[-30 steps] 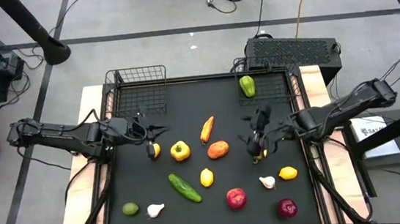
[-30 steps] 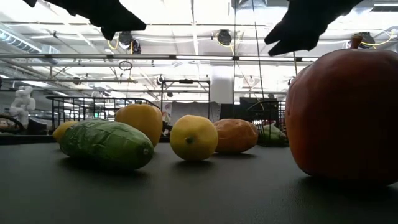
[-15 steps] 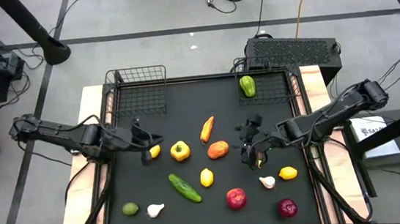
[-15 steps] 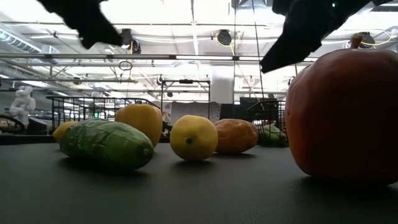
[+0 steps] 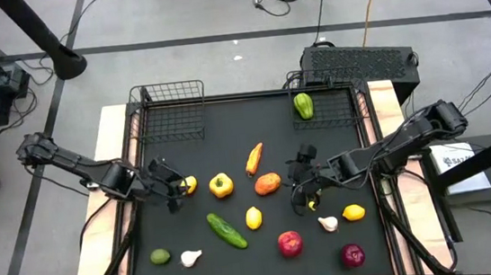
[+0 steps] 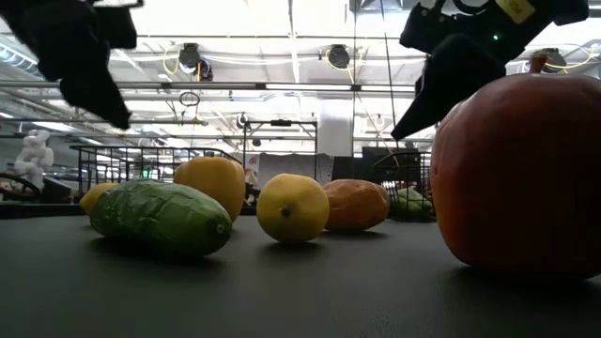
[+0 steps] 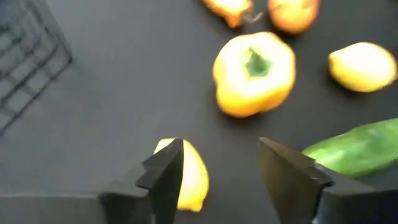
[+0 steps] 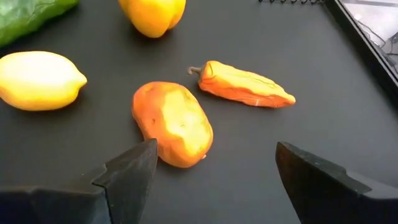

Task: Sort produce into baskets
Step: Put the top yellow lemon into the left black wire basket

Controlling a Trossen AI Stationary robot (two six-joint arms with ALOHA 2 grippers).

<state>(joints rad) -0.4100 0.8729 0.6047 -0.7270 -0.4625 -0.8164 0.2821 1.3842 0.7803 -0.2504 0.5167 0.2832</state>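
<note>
Now our left gripper (image 7: 217,180), jaws apart, is above a small lemon (image 7: 189,177), under its left finger; right gripper (image 8: 214,171), wide open, lines up w/ orange fruit (image 8: 173,123).

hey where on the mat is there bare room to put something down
Bare mat lies between the two baskets, above the orange pepper. The middle, round the yellow pepper and cucumber, is crowded.
</note>
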